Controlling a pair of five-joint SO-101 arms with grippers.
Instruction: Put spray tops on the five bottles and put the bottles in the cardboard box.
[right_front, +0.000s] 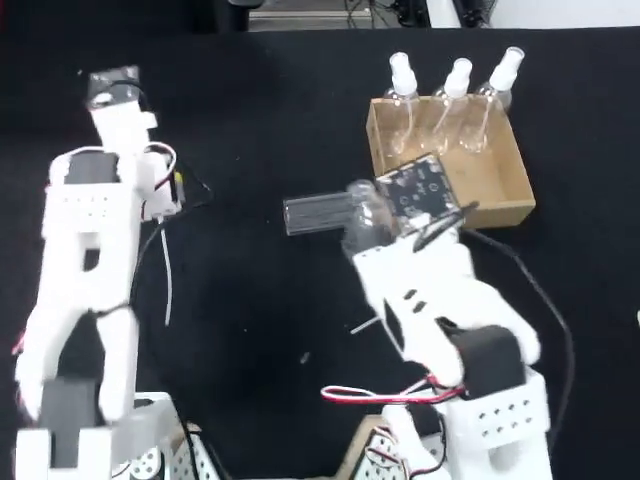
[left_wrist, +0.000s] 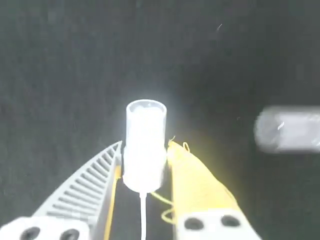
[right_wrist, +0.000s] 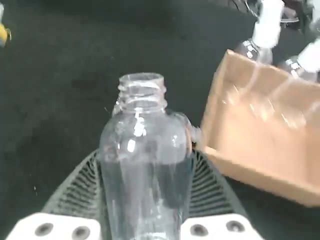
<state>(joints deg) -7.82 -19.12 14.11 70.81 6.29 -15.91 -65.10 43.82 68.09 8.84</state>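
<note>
My left gripper is shut on a white spray top, whose thin dip tube runs back between the fingers. In the high view the left gripper hangs at the left over the black table, with a thin white tube below it. My right gripper is shut on a clear bottle with an open threaded neck. From above, another bottle lies level, to the left of the right gripper. The cardboard box holds three bottles with spray tops along its far side.
The box stands just beside the held bottle. A blurred pale shape shows off to one side of the spray top. Red and black cables trail near the right arm's base. Black cloth covers the table between the arms.
</note>
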